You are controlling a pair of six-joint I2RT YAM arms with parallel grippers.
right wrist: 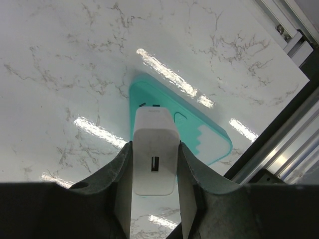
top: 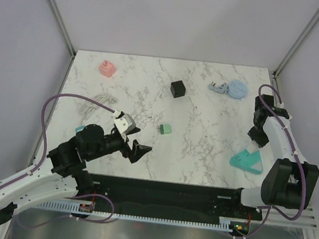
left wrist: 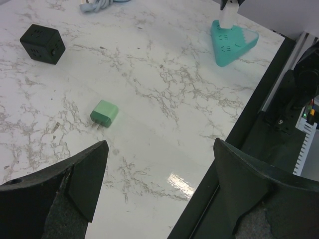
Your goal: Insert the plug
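My right gripper (right wrist: 154, 164) is shut on a white plug (right wrist: 155, 149), a USB charger block held upright over the teal triangular power strip (right wrist: 199, 134). In the top view the right gripper (top: 255, 143) stands at the strip's (top: 247, 160) far end, near the table's right edge. In the left wrist view the white plug (left wrist: 228, 14) is by the strip (left wrist: 230, 44); I cannot tell how deep it is seated, if at all. My left gripper (top: 136, 143) is open and empty, near the front edge, its fingers (left wrist: 84, 174) wide apart.
A small green plug (top: 166, 129) lies mid-table, also in the left wrist view (left wrist: 104, 113). A black cube socket (top: 178, 89) is behind it. A pink adapter (top: 107, 68), a white cable (top: 97, 102) and a blue cable reel (top: 232, 89) lie at the back.
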